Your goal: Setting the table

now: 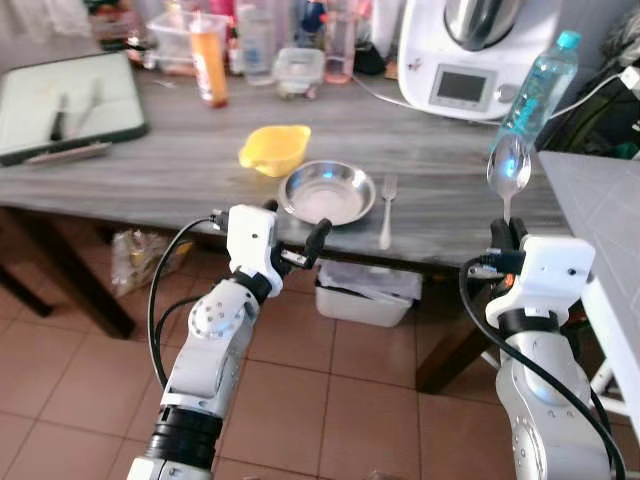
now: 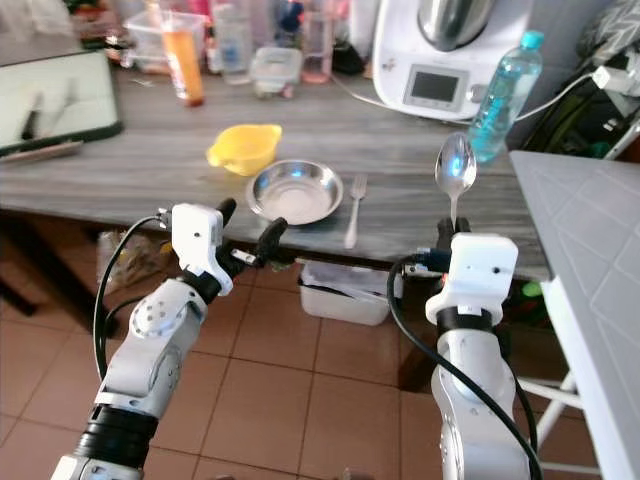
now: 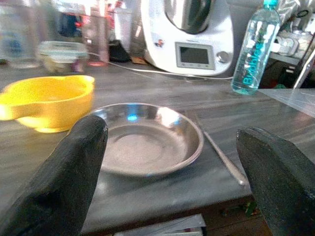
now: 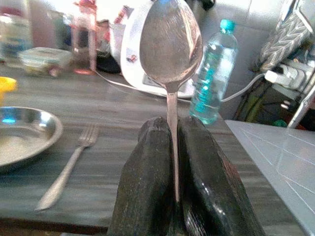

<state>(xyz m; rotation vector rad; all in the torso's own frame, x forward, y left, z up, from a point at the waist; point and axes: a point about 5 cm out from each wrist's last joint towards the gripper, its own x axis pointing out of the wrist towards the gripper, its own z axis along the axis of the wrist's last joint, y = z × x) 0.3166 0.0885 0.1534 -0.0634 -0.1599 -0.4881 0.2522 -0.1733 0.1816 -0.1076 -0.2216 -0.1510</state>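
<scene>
Nearest to me, my right gripper (image 1: pixel 507 232) is clamped on the handle of a shiny metal spoon (image 1: pixel 508 170), its two black fingers (image 4: pixel 147 187) pressed together around the thin stem. The spoon stands upright, bowl at the top, just short of the near edge of the grey wood-grain table (image 1: pixel 170 175), toward its right end. At the same nearness, further left, my left gripper (image 1: pixel 294 240) hangs empty just in front of the table edge, fingers spread wide apart, facing the round stainless steel plate (image 1: pixel 327 192).

On the table, the plate sits close to the near edge. Just to its right lies a silver metal fork (image 1: pixel 387 210), its long axis running near to far, tines at the far end. The bare strip of table to the right of the fork lies forward and left of the spoon I am holding.

This is what I judge the next move turns on: the spoon belongs beside the fork, the right arm is the nearer one, and the spoon must tip from upright to lying parallel with the fork.

Behind and left of the plate sits a small yellow plastic bowl (image 1: pixel 274 148). Further back stand a clear blue-capped water bottle (image 1: pixel 538 88) at the right and a white kitchen machine (image 1: pixel 470 55) beside it.
</scene>
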